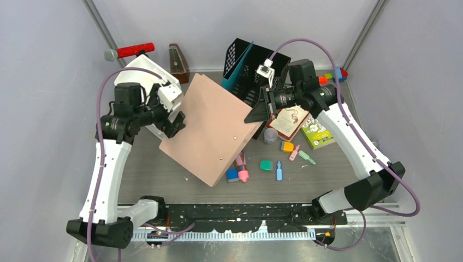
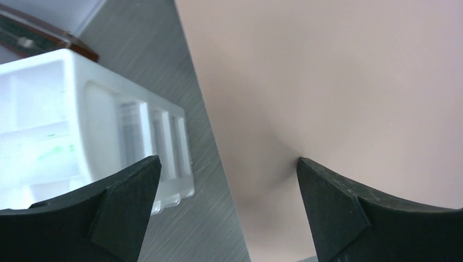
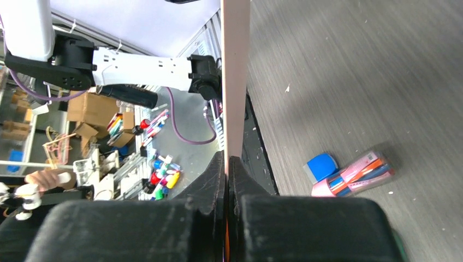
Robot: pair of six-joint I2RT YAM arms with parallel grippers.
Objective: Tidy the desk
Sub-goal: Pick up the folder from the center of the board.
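Observation:
A large pink folder (image 1: 210, 128) hangs tilted over the middle of the desk (image 1: 164, 180). My right gripper (image 1: 256, 114) is shut on its right edge. In the right wrist view the thin pink edge (image 3: 236, 71) runs straight up from between the closed right gripper (image 3: 226, 159). My left gripper (image 1: 176, 123) stands wide open at the folder's left side. In the left wrist view the folder (image 2: 338, 82) fills the right half, and its edge passes between the spread jaws of the left gripper (image 2: 229, 164) without being clamped.
A white organizer tray (image 1: 150, 71) (image 2: 82, 125) lies behind the left gripper. Black mesh file holders (image 1: 245, 65), a metronome (image 1: 178, 63) and a red-handled tool (image 1: 134, 51) stand at the back. A notebook (image 1: 289, 121), a green booklet (image 1: 318, 134), erasers, markers and a pink pen case (image 3: 355, 174) lie at the right.

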